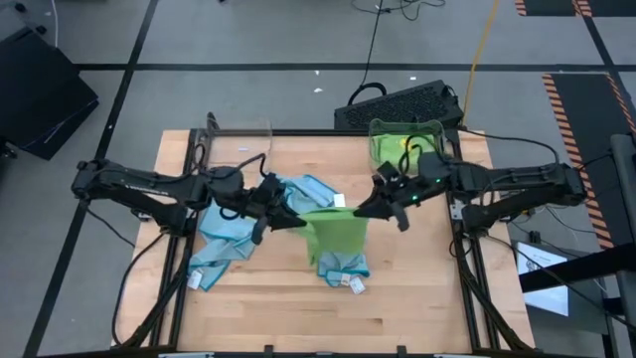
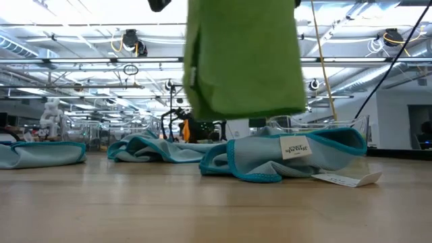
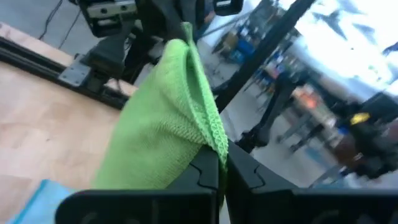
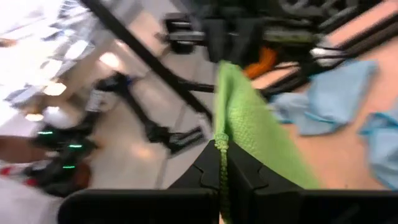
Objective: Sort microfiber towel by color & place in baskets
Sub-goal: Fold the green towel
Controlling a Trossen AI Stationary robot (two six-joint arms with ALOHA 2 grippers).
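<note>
1. Far-left clear basket [image 1: 238, 142] looks empty; blue towels [image 1: 234, 231] lie loose on the table [image 1: 417, 308], unsorted.
2. Left gripper [image 1: 289, 219] and right gripper [image 1: 363, 207] each pinch a top corner of the green towel [image 1: 336, 235], hanging mid-table.
3. Far-right basket [image 1: 405, 144] already holds green cloth.

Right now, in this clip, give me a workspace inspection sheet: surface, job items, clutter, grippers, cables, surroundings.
Surface: wooden table.
Job's things: green towel held up between both arms; blue towels on the table; right basket holds green cloth; left basket looks empty.
Clutter: loose tag.
Grippers: left gripper and right gripper each shut on the green towel.
Cables: yellow cable running up in the air.
Surroundings: large black case behind the table.
</note>
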